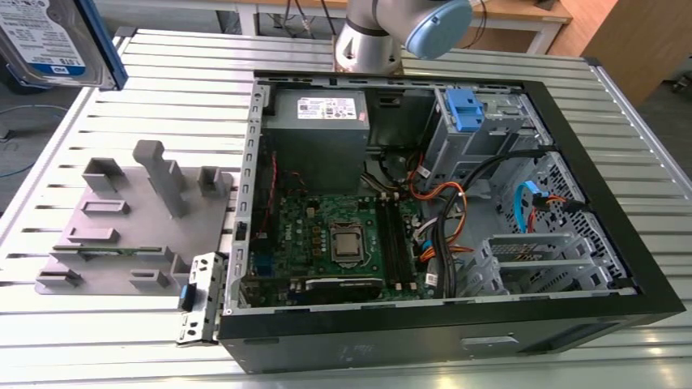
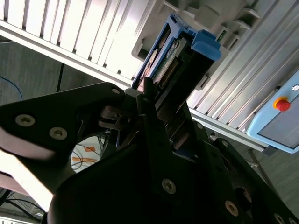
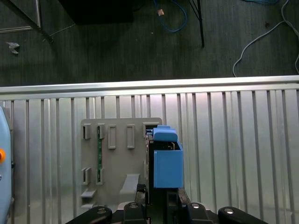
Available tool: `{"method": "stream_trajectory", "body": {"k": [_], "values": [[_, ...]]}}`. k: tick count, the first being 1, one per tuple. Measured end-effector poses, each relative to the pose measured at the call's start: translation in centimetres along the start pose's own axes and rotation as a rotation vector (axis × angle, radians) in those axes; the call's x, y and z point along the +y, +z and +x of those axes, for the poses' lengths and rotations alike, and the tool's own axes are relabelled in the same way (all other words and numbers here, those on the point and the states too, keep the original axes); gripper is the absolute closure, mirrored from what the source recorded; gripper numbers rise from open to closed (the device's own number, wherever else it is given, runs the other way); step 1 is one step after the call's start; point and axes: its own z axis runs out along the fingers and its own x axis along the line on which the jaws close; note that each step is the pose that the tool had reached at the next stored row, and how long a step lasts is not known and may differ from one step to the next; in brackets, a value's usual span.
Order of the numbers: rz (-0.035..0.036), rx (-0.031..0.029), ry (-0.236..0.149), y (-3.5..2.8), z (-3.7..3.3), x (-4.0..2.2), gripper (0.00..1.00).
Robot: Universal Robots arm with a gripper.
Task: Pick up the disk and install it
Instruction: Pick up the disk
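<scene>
Exterior view: open computer case (image 1: 433, 336) flat on the slatted metal worktop (image 1: 162, 81), holding a green motherboard (image 1: 297, 231), a grey power supply (image 1: 313, 130) and, at one o'clock inside, a blue latch (image 1: 462, 109). Grey fixture plate (image 1: 119, 235) at nine o'clock of the case. The disk (image 1: 49, 40) raised at eleven o'clock, close to the lens; arm (image 1: 373, 36) at twelve. Second wrist view: black claw (image 2: 154, 100) clamped on the disk (image 2: 170, 65), above the fixture plate. First wrist view: the disk (image 3: 166, 161) edge-on in the claw (image 3: 156, 193), over plate and worktop, dark floor (image 3: 140, 37) with cables (image 3: 173, 18) beyond.

Tool (image 2: 154, 93) with disk (image 1: 49, 36) clear above fixture (image 1: 119, 235); cables (image 1: 449, 203) crowd case (image 1: 433, 340) beside drive cage (image 1: 481, 134).
</scene>
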Motion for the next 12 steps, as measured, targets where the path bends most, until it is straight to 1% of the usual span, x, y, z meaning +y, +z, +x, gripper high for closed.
{"method": "stream_trajectory", "body": {"k": [8, 10, 12], "values": [[0.0000, -0.0003, 0.000, -0.19, 0.00, 0.01, 0.65], [0.0000, -0.0003, 0.000, -0.46, 0.00, 0.02, 0.65], [0.0000, -0.0003, 0.000, -0.46, 0.00, 0.02, 0.65]]}}
